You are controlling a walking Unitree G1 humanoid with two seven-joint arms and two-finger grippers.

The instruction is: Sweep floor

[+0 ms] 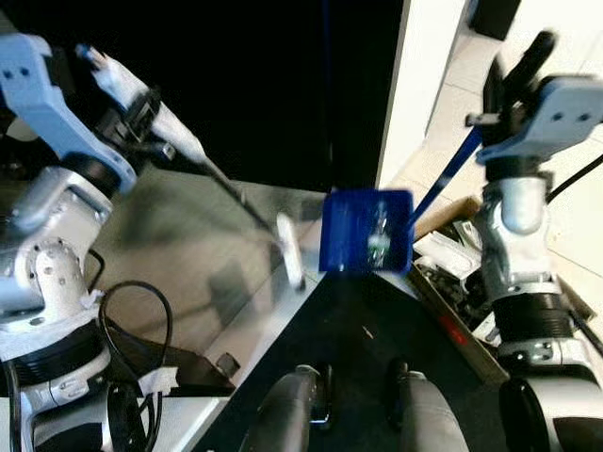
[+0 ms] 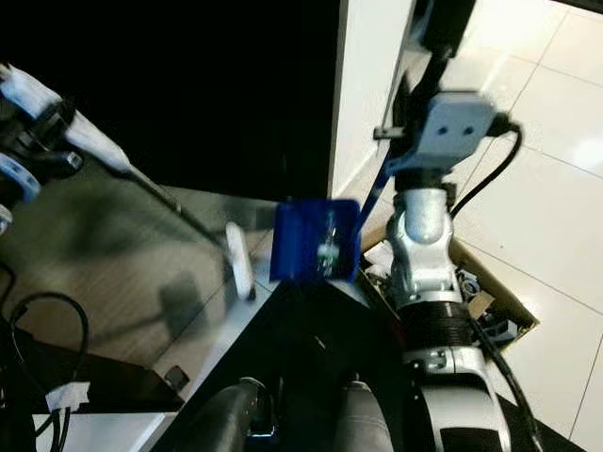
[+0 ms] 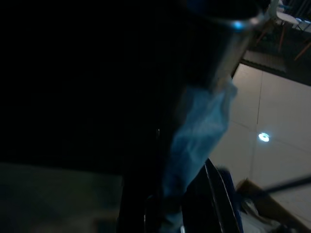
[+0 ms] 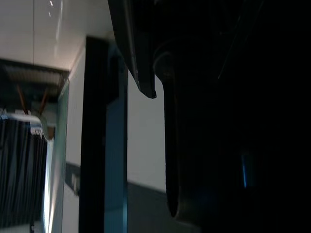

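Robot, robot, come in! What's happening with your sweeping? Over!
Left gripper holds brush. Right gripper holds blue dustpan, lifted. Cardboard box beside right leg.

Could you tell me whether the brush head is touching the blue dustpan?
Apart. The left eye view shows grey floor between the brush head and the dustpan.

Blue dustpan (image 1: 366,232) hanging in mid-air, tilted, open face showing, clear plastic bottle lying inside; its blue handle (image 1: 450,169) rising to upper right. Broom (image 1: 170,137) slanting down-right, pale head (image 1: 291,252) nearing dustpan's left edge.
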